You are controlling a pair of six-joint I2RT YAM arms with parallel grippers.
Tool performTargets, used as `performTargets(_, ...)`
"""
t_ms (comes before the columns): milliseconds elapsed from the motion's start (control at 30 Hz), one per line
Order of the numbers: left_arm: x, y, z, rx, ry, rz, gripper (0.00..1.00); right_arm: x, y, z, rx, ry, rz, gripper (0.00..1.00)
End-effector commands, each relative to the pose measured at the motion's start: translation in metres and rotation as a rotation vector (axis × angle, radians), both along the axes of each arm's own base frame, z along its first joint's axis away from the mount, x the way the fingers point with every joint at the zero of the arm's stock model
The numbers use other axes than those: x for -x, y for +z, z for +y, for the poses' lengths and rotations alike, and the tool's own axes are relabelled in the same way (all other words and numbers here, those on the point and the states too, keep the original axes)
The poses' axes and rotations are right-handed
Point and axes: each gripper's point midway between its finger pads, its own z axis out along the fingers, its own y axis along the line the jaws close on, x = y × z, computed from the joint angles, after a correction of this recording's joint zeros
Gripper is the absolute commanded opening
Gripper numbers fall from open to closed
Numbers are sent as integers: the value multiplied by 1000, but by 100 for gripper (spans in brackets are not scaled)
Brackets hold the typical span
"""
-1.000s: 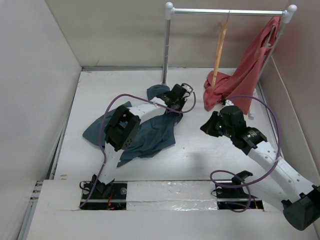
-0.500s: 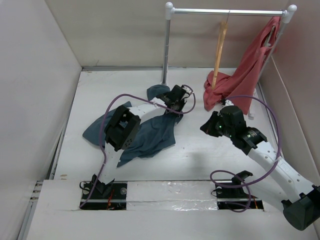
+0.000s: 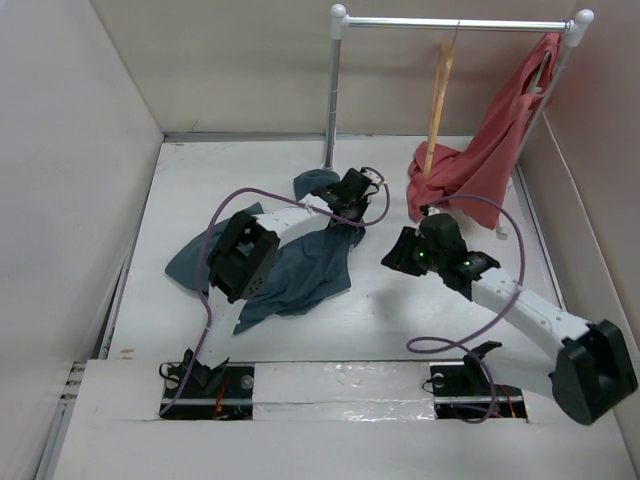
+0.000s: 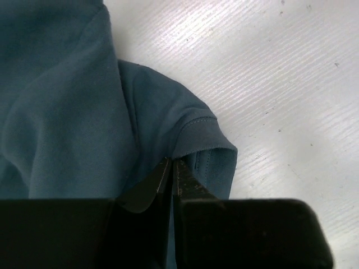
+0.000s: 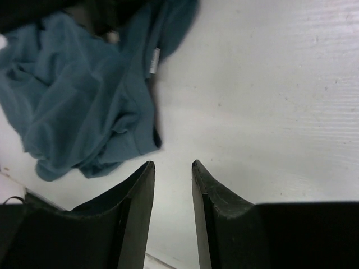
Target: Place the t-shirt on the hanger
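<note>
At the bottom of the overhead view, the two arm bases are bolted into dark cut-outs in a pale board along the near edge. Past them lies the white table (image 3: 400, 330), its top finely grooved and lightly speckled. The t-shirt (image 3: 300, 275) lies crumpled on the table at centre left, stretching from a low corner on the left to a bunched sleeve in the middle. The right gripper (image 5: 173, 163) hovers over bare table just right of the shirt. Its fingers are spread, with nothing between them. A little farther back, the left gripper (image 4: 171, 163) is down on the sleeve, its fingers pressed together at the hemmed fold. It is not clear whether any cloth is caught between them. At the upper right, a white metal rail (image 3: 450, 23) stands on two posts. The hanger (image 3: 437, 110) hangs bare from its hook near the middle of the rail, seen almost edge-on. A coral-red garment (image 3: 480, 160) hangs from the right end of the rail and heaps onto the table below the hanger. Plain beige walls (image 3: 70, 150) close in the left, back and right sides.
</note>
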Motion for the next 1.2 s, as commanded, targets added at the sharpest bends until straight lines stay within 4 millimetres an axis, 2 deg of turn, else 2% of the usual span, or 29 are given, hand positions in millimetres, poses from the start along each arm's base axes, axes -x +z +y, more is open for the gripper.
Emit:
performTargets(0,-8,61,5,76,45,-95,0,-23,-6,22,-110,-2,-36,39)
performTargets(67,-4,62,10,72,61,-95,0,-25,-28,32,-124,-3,2,37)
performTargets(100,-3,72,14,80,73,-109,0,-33,-25,39,-146,-7,-27,36)
performTargets(167,-2,75,21,92,98,-100,0,-36,-29,54,-155,-5,-37,36)
performTargets(200,-3,85,26,107,112,-111,0,-43,-36,59,-156,-25,-45,36)
performTargets(267,-2,86,33,108,134,-104,0,-45,-44,72,-168,-25,-49,39)
performTargets(300,0,89,38,99,145,-105,0,-51,-54,76,-181,-42,-37,39)
performTargets(367,0,90,44,93,156,-100,0,-48,-62,92,-198,-23,-27,40)
performTargets(400,1,94,47,90,167,-104,0,-53,-59,98,-214,-28,-52,40)
performTargets(433,4,96,48,94,168,-101,0,-53,-70,103,-206,-32,-35,42)
performTargets(467,2,100,53,101,177,-103,0,-56,-71,107,-205,-39,-42,44)
performTargets(533,7,112,54,129,176,-111,0,-70,-83,106,-166,-100,-52,47)
performTargets(567,7,118,58,139,183,-111,0,-80,-83,106,-160,-135,-65,48)
performTargets(600,8,121,58,144,180,-111,0,-81,-89,105,-149,-141,-59,49)
performTargets(667,11,122,60,140,174,-105,0,-86,-94,111,-157,-135,-61,50)
performTargets(733,15,124,62,141,172,-102,0,-97,-87,116,-179,-146,-104,51)
performTargets(800,18,127,64,148,175,-105,0,-103,-96,113,-143,-172,-93,54)
performTargets(833,20,125,66,143,176,-101,0,-110,-97,108,-113,-206,-106,54)
performTargets(867,20,125,67,142,179,-100,0,-116,-93,112,-101,-222,-115,55)
performTargets(900,22,126,69,138,182,-102,0,-118,-105,106,-44,-245,-100,59)
performTargets(933,21,125,73,134,190,-100,0,-121,-105,109,-47,-241,-104,60)
performTargets(967,21,125,75,131,190,-103,0,-119,-108,112,-54,-235,-86,58)
performTargets(1000,21,125,76,122,194,-107,0,-118,-102,124,-103,-176,-104,46)
performTargets(1033,20,126,76,123,194,-108,0,-113,-101,128,-113,-156,-111,38)
performTargets(1167,16,131,75,149,194,-114,0,-106,-82,131,-118,-104,-167,11)
